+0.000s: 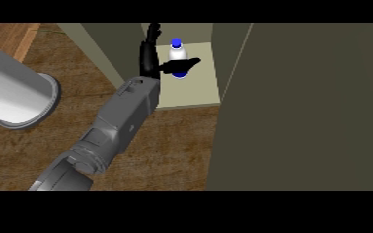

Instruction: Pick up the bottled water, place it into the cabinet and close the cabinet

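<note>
Looking at the bottle [177,54], it's standing upright on the pale shelf [191,91] inside the cabinet [98,49], blue cap [175,43] on top, toward the back of the opening. Left hand [151,59] is just beside it on its left and it's open: fingers [152,34] straight and pointing into the cabinet, thumb [182,68] stuck out across the lower part of the bottle. Can't tell if the thumb actually touches it or just passes over. Handling-wise I'd guess a small plastic water bottle: light, stiff enough if full, smooth and a bit slippery, and tall and narrow, so a sideways nudge could tip it. Not fragile. Best hold would be round the middle of the body, not the cap. Room is tight: the cabinet's left wall is near the back of the hand and the right wall is just past the bottle, so the way out is straight back over the shelf's front edge toward the counter [171,148]. Door [299,103] stands open on the right, and the forearm lies in the opening, so my guess is it has to clear before the door swings. Grey cylinder [22,94] sits at the left edge, well apart; can't tell what it is. Right hand isn't showing.
</note>
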`<action>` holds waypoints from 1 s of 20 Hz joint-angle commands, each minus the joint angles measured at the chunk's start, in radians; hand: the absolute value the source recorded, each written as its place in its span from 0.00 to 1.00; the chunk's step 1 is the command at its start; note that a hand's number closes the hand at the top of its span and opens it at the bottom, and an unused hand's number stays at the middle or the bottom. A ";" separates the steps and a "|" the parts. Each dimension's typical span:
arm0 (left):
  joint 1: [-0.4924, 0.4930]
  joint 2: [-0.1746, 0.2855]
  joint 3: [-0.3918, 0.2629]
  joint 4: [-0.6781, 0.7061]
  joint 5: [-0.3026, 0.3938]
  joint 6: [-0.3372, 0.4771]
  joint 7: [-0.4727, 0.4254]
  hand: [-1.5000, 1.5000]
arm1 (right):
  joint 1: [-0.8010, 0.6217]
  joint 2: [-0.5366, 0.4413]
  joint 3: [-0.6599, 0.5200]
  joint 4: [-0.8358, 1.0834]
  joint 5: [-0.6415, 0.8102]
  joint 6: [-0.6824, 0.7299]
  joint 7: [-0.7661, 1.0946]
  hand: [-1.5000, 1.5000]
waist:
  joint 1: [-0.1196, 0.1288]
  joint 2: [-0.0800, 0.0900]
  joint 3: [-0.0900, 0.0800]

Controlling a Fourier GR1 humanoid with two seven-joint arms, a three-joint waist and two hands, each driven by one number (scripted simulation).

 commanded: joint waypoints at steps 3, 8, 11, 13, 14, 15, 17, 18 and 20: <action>-0.024 0.011 -0.004 0.027 -0.030 -0.036 -0.030 0.00 | 0.013 0.001 -0.020 -0.051 -0.040 0.010 0.018 0.00 | 0.013 0.000 0.000; -0.059 0.003 0.025 0.004 -0.007 -0.113 -0.024 0.00 | 0.049 -0.026 -0.012 -0.091 -0.041 0.029 0.029 0.00 | -0.006 0.002 0.000; -0.014 -0.005 0.028 -0.051 0.004 -0.248 -0.093 0.00 | -0.012 -0.009 -0.049 -0.047 -0.050 0.024 0.035 0.00 | 0.004 0.004 -0.001; -0.012 -0.005 0.003 -0.099 0.011 -0.314 -0.062 0.00 | -0.008 -0.005 -0.069 -0.018 -0.081 0.036 0.016 0.00 | 0.009 -0.007 0.001; -0.050 -0.006 0.012 -0.094 0.003 -0.333 -0.027 0.00 | -0.013 0.008 -0.037 -0.028 -0.012 0.012 0.038 0.00 | 0.035 -0.014 0.000; -0.012 -0.006 0.017 -0.096 0.012 -0.367 -0.065 0.00 | 0.004 0.006 -0.028 -0.058 -0.016 0.008 0.058 0.00 | 0.028 -0.012 0.000; -0.021 -0.006 0.012 -0.122 0.020 -0.380 -0.038 0.00 | 0.011 -0.011 -0.052 -0.069 -0.029 0.025 0.046 0.00 | 0.034 -0.016 0.001; -0.015 -0.006 -0.006 -0.155 0.033 -0.372 -0.005 0.00 | 0.030 -0.002 -0.012 -0.068 0.008 0.016 0.045 0.00 | 0.033 -0.020 0.001; 0.014 -0.006 0.012 -0.175 0.047 -0.405 0.012 0.00 | 0.043 -0.038 -0.079 -0.132 -0.037 0.030 0.086 0.00 | 0.051 -0.023 0.001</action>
